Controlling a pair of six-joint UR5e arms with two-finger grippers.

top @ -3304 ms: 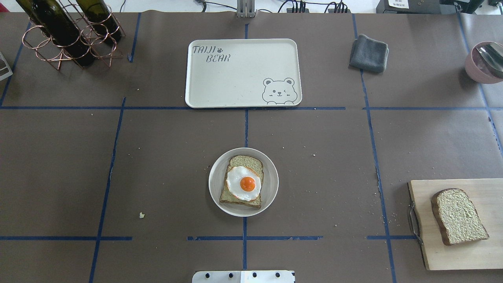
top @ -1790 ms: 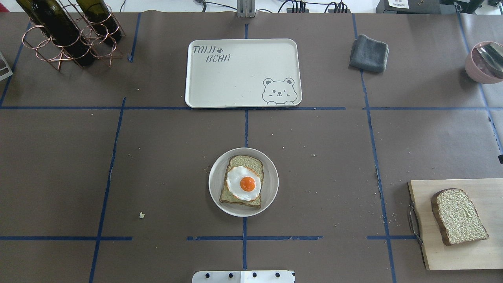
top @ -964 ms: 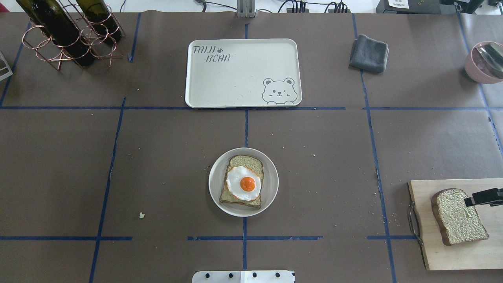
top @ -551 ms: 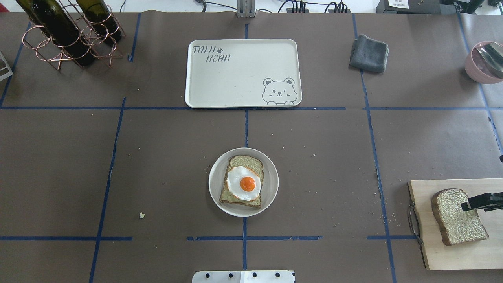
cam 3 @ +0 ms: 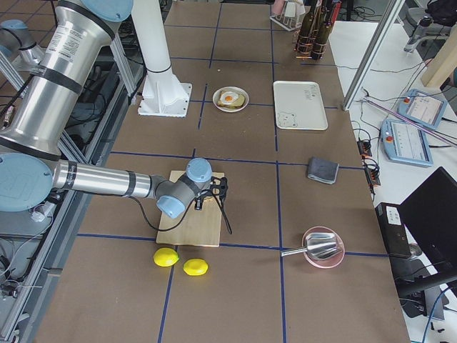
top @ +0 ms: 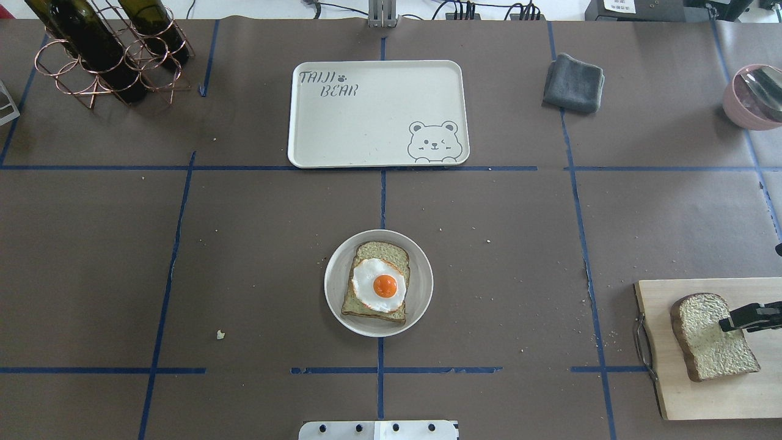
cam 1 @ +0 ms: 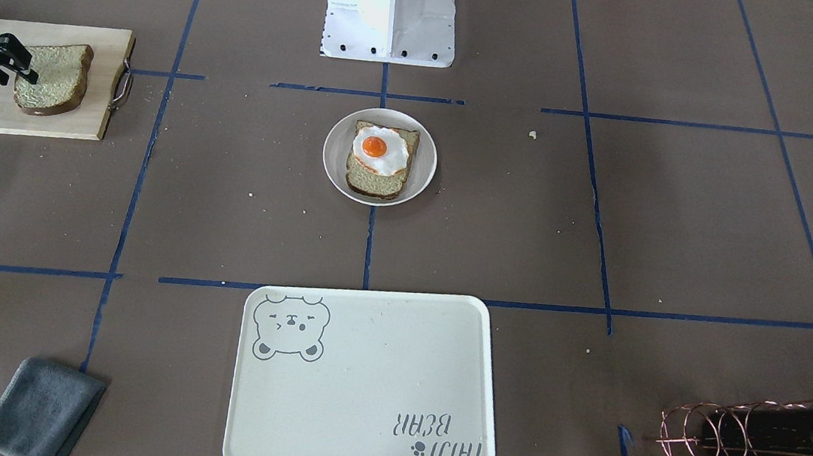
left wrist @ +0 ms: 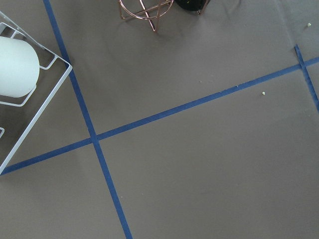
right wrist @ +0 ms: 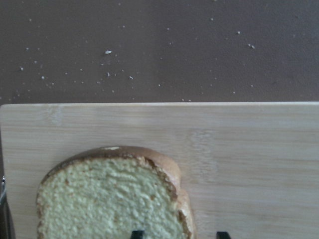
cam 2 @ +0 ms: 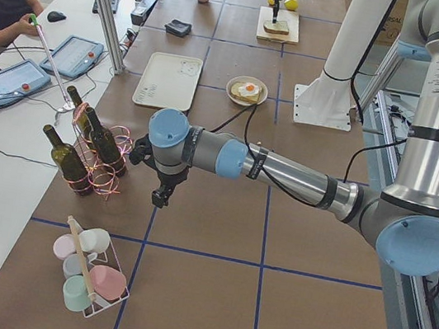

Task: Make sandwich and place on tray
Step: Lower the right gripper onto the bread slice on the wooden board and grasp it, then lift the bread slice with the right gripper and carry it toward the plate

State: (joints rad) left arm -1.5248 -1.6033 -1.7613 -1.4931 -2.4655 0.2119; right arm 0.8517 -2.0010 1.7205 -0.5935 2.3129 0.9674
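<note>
Tray point(top: 366, 122), large white rounded rectangle with grey bear face and lettering: on brown-papered worktop point(top: 244, 244), well apart from right hand point(right wrist: 179, 233), forward and to its left.
Pale wooden cutting board point(top: 702, 394): directly below right hand.
Small round white plate point(top: 333, 287): well to the left of right hand.
On plate: tan bread slice point(top: 380, 249) with dark brown crust, white-and-orange fried egg point(top: 379, 284) on top.
Second bread slice point(top: 702, 342), same kind: flat on cutting board, under right hand.
Right hand: jaws apart, one tip over crumb, other past crust over board; contact not discernible.
Left hand point(cam 2: 161, 197): far from all above, beside copper wire rack point(cam 2: 99, 158) of dark bottles; open or closed, cannot tell.
</note>
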